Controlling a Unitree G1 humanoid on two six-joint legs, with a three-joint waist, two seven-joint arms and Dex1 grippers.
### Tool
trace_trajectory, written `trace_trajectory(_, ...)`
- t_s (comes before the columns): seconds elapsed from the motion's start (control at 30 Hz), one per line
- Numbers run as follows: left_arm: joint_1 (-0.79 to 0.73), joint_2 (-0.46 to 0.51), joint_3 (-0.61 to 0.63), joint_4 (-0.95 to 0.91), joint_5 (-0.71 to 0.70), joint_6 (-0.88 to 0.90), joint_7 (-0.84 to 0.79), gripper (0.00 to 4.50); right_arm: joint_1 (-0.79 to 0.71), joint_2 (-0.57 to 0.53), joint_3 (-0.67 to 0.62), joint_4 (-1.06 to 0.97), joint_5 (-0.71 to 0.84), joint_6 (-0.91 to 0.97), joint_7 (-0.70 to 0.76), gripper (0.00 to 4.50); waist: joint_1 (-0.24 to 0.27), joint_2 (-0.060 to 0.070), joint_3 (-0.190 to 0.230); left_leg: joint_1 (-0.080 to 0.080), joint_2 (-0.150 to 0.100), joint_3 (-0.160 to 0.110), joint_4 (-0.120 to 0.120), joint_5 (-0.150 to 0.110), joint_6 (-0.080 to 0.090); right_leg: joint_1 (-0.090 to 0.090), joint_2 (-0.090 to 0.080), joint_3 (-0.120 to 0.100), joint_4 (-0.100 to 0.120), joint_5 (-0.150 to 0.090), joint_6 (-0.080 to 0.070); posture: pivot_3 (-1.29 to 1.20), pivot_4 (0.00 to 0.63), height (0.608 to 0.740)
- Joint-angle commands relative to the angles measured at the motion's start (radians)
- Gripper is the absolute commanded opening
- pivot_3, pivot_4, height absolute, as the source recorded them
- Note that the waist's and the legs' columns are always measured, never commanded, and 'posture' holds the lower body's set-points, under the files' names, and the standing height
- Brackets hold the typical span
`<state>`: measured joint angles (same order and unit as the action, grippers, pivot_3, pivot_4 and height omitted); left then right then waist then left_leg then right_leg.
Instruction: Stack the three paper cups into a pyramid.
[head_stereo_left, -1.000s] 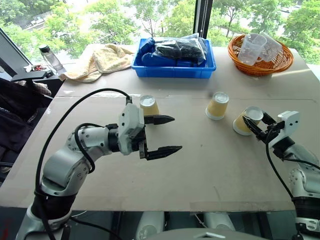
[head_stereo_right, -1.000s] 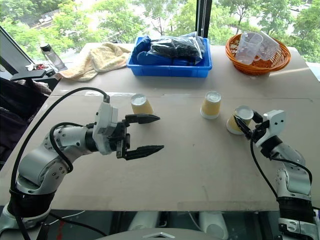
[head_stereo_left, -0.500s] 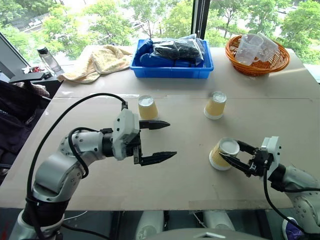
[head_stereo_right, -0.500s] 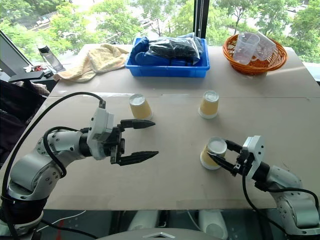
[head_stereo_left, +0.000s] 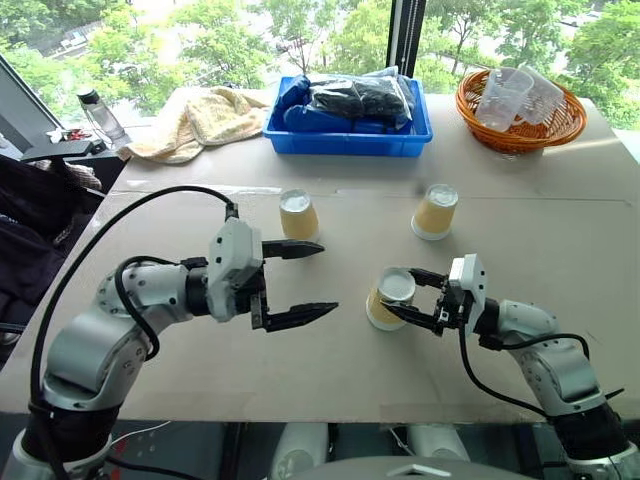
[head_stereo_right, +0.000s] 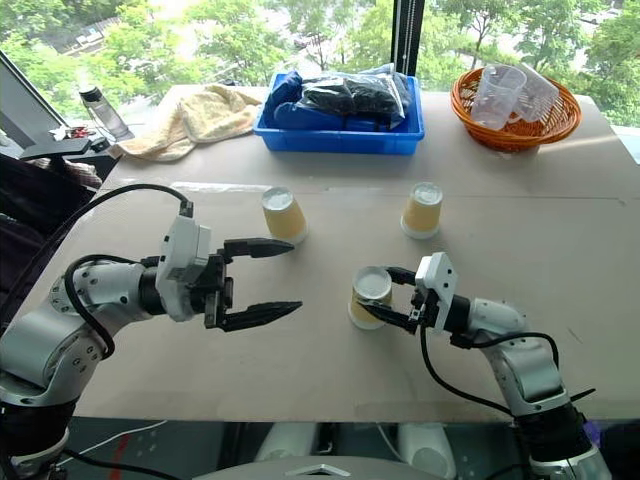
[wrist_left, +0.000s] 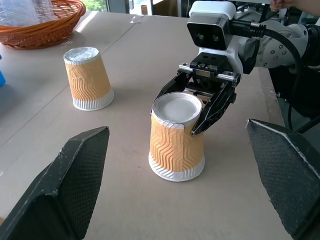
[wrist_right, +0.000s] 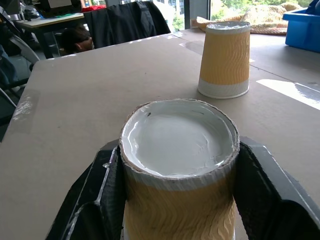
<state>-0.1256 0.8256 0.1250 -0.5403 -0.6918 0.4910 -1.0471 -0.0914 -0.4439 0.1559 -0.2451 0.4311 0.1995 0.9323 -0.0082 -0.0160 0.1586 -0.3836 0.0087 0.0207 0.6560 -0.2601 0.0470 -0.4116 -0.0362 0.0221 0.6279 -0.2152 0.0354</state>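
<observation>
Table: tan board top, a seam running across it toward the far side. Far edge backs onto a window with green trees beyond.

Blue bin at the far middle, holding a dark bundle in a clear plastic bag and some blue cloth.

Cream towel crumpled just left of the bin.

Orange wicker basket at the far right corner, with clear plastic cups lying inside.

Clear water bottle with a dark cap stands off the far left corner, near the towel.

Dark chair with dark cloth along the left edge.
</observation>
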Motion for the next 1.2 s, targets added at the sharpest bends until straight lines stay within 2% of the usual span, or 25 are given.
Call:
trace_trajectory(0.03, 0.006, 0.004, 0.043, -0.037, -0.018, -0.018, 0.005, 4.50, 0.007, -0.012, -0.041, -0.042, 0.055, 0.026, 0.011, 4.44, 0.001, 0.000, 0.000, 0.000, 0.000, 0.000, 0.000, 0.000, 0.000, 0.000, 0.000, 0.000, 0.000, 0.000, 0.000, 0.00, 0.150, 0.733)
trace_trajectory(0.1, 0.011, 0.001, 0.047, -0.041, -0.022, -0.017, 0.008, 4.50, 0.014, -0.008, -0.073, -0.064, 0.108, 0.052, 0.001, 4.48, 0.001, 0.000, 0.000, 0.000, 0.000, 0.000, 0.000, 0.000, 0.000, 0.000, 0.000, 0.000, 0.000, 0.000, 0.000, 0.00, 0.150, 0.733)
trace_trajectory(0.2, -0.015, -0.020, 0.104, -0.034, -0.113, 0.028, 0.051, 4.50, 0.029, -0.032, -0.188, -0.129, 0.237, 0.114, -0.025, 4.48, 0.001, 0.000, 0.000, 0.000, 0.000, 0.000, 0.000, 0.000, 0.000, 0.000, -0.001, 0.000, 0.000, 0.000, 0.000, 0.00, 0.150, 0.733)
trace_trajectory(0.3, -0.086, -0.028, 0.139, -0.018, -0.175, 0.064, 0.108, 4.50, -0.027, -0.025, -0.294, -0.126, 0.300, 0.151, -0.122, 4.48, 0.002, -0.003, 0.000, 0.000, 0.000, -0.001, 0.000, 0.000, 0.000, 0.000, -0.002, -0.001, 0.000, 0.001, 0.002, 0.00, 0.150, 0.733)
trace_trajectory(0.47, -0.221, -0.038, 0.069, 0.035, -0.068, 0.082, 0.227, 4.50, -0.229, 0.020, -0.326, 0.114, 0.168, 0.102, -0.280, 4.48, -0.006, -0.003, 0.000, 0.002, -0.001, 0.000, 0.000, 0.000, 0.000, 0.001, 0.001, 0.001, 0.002, 0.001, 0.002, 0.00, 0.150, 0.733)
trace_trajectory(0.63, -0.283, -0.048, 0.009, 0.062, -0.010, 0.116, 0.283, 4.50, -0.365, 0.046, -0.274, 0.340, 0.030, 0.012, -0.289, 4.48, -0.005, -0.003, 0.000, 0.001, -0.002, -0.001, 0.000, 0.000, 0.000, 0.000, 0.002, 0.001, 0.004, 0.002, 0.003, 0.00, 0.150, 0.733)
trace_trajectory(0.93, -0.298, -0.037, 0.028, 0.032, -0.102, 0.275, 0.331, 4.50, -0.442, 0.074, -0.231, 0.513, -0.059, -0.066, -0.235, 4.48, -0.005, -0.003, 0.000, -0.007, -0.001, -0.001, 0.000, 0.000, -0.001, -0.008, -0.001, 0.000, 0.004, 0.002, 0.004, 0.00, 0.150, 0.733)
trace_trajectory(1.2, -0.296, -0.034, 0.017, 0.015, -0.113, 0.286, 0.314, 4.50, -0.485, 0.098, -0.244, 0.611, -0.091, -0.092, -0.251, 4.48, -0.006, -0.003, 0.000, -0.006, -0.002, -0.001, 0.001, 0.000, -0.001, -0.008, -0.001, 0.000, 0.007, 0.002, 0.003, 0.00, 0.150, 0.733)
